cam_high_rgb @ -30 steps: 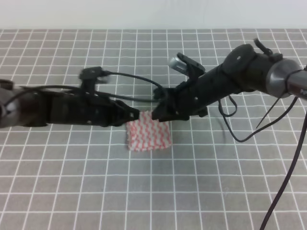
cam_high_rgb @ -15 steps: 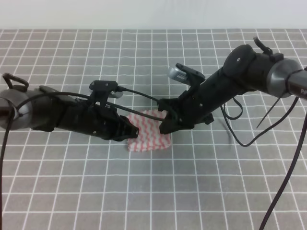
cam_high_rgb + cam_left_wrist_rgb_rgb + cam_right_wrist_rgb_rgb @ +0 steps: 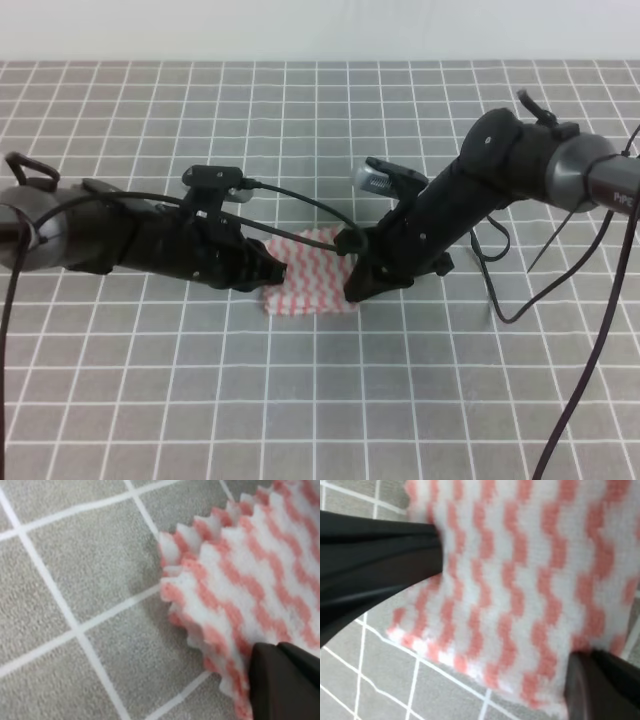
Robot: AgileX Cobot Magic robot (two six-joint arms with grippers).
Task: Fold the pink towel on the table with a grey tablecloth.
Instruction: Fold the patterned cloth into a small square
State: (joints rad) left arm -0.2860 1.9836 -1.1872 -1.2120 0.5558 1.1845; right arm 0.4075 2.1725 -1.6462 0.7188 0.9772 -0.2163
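Both hands lower, on pink towel (image 3: pixel 312 270) corners.

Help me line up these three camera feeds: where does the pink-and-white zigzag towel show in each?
Exterior high: pink-and-white zigzag towel at centre, between both arms.
Left wrist: fills the right side, pinked edge facing left.
Right wrist: fills most of the frame.
Shared landmark: white grid lines on the grey tablecloth.
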